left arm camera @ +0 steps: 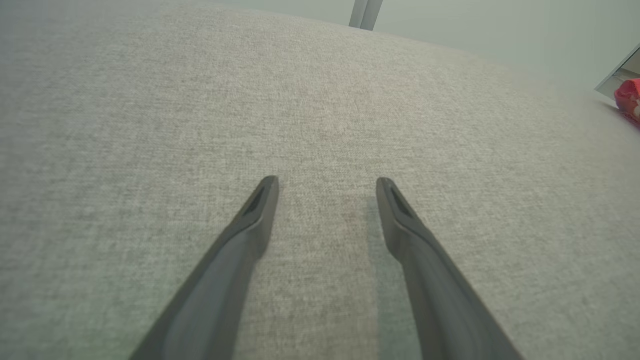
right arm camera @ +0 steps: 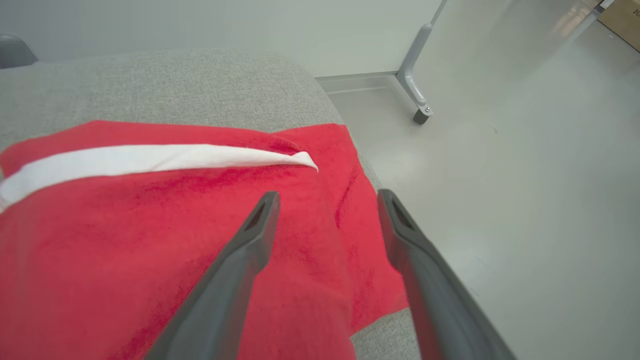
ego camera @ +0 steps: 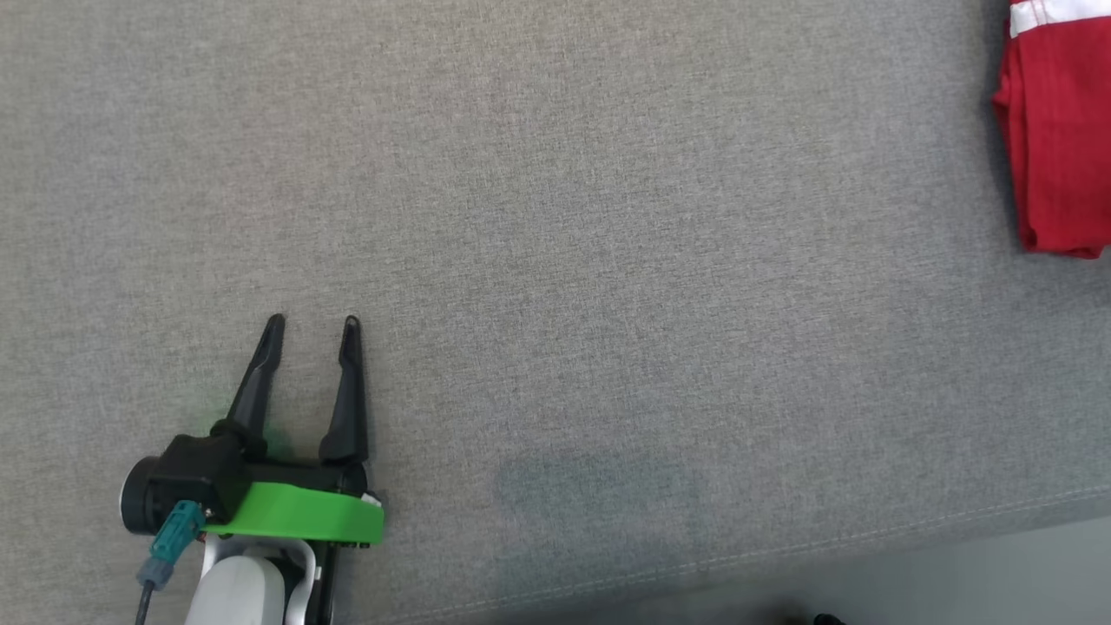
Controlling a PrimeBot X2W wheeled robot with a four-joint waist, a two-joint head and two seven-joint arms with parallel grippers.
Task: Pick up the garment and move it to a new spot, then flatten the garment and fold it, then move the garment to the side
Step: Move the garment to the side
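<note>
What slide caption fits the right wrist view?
Open right hand over the red fabric garment with white stripe, at the edge of the grey fabric cushion.

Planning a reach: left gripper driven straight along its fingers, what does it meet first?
Likely the grey cushion just ahead of the left gripper; the red garment sits well off-line.

Garment (ego camera: 1061,139): bright red, one white band across it. Upholstered cushion (ego camera: 608,260): light grey, fine heathered weave, paler stitched seam near edge. Left gripper (ego camera: 313,321): black fingers, black body. Bracket (ego camera: 304,514) behind it: vivid green. Cable connector (ego camera: 174,531): teal. Forearm (ego camera: 239,595): off-white. Right gripper (right arm camera: 327,194): dark grey fingers. Floor (right arm camera: 525,200): pale grey-green, plain, faint sheen. Stand leg (right arm camera: 414,75): light grey, small dark caster.
</note>
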